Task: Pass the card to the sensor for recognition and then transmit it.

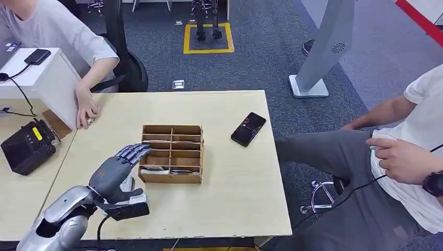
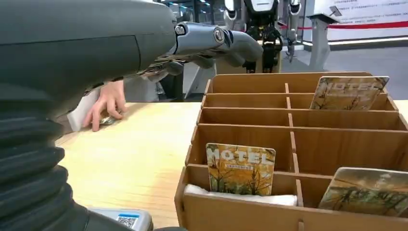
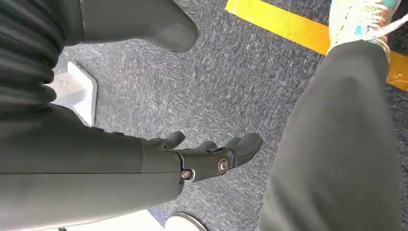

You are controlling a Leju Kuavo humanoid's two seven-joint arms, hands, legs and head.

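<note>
Left hand (image 1: 117, 170) open, holding nothing, fingers (image 1: 133, 152) spread over the box's (image 1: 172, 153) near-left corner. Hotel card (image 2: 240, 168) upright in the box's near-left slot, just below those fingers; another card (image 2: 347, 92) in a far slot. Right hand (image 3: 192, 161) hanging over the floor, fingers loosely apart, holding nothing. Likely trouble: catching a divider, tipping the light box, or pinching the white sheet (image 2: 240, 196) under the card instead of the card.

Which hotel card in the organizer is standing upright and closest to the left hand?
The hotel card in the front left compartment, its HOTEL print fully showing. The other two sit in the right column.
</note>
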